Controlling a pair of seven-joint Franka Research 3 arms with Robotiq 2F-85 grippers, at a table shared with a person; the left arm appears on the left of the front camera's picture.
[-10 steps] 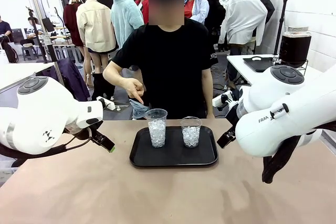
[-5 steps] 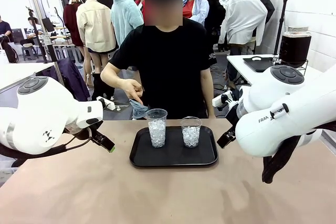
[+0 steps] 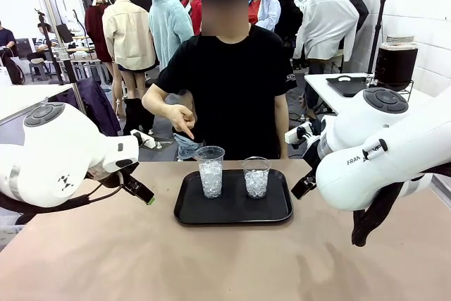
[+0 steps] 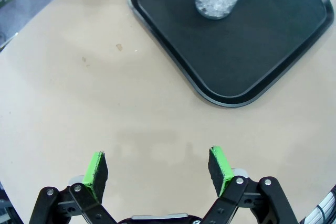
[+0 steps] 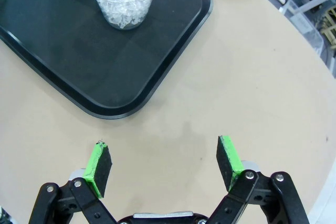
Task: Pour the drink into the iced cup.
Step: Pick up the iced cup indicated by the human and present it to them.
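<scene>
2 cups of ice stand on the tray. Our left gripper and right gripper hang with fingers wide apart, holding nothing. The jar of drink sits far off, on a side table we think. It is likely heavy, smooth glass, so we should hold its middle.
</scene>
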